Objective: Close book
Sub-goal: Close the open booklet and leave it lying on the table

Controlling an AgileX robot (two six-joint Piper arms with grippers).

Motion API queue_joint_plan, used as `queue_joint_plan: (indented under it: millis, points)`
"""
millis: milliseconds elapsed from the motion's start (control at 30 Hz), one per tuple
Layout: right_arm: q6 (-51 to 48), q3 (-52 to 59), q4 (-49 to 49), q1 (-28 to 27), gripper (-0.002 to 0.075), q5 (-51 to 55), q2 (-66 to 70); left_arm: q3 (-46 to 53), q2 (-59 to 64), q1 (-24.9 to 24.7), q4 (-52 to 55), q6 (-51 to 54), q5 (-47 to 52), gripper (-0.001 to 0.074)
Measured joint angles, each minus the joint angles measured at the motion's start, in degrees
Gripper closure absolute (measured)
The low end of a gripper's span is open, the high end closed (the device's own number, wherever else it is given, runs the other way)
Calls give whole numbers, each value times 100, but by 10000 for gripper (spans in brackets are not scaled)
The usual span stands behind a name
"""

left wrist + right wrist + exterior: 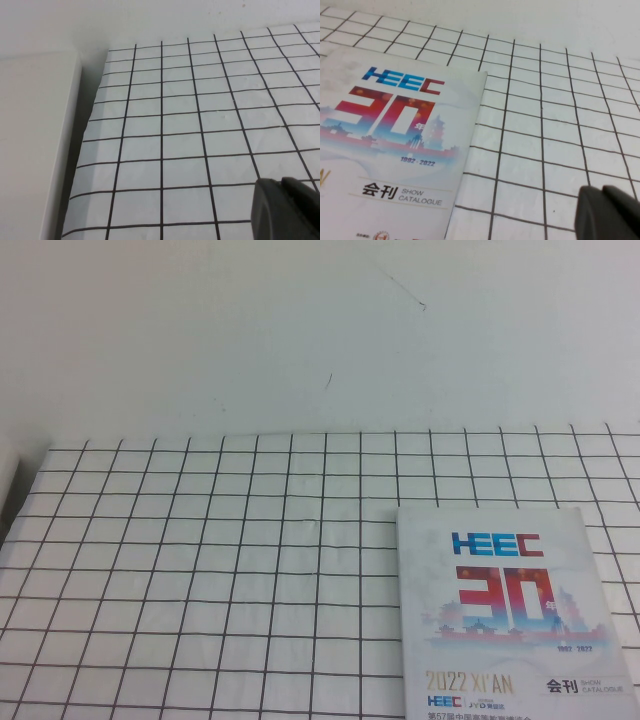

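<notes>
High view: book (510,620) shut, flat on grid mat (200,570), right side. L gripper (284,202), R gripper (603,212) over mat; grip state can't tell.

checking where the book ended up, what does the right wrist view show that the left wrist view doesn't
Only the right wrist view: the book, lying flat on the mat with its front cover up, apparently closed, and part of the right claw over bare mat beside it.
Only the left wrist view: a white ledge along the mat's edge, and part of the left claw over bare mat.
Both: the grid mat.
</notes>
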Motion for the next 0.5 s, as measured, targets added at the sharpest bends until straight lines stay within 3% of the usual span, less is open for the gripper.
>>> queue_joint_plan:
  millis: [500]
  points:
    - [0,0,-42,0,729,0,0,0,0,0,0,0,0,738]
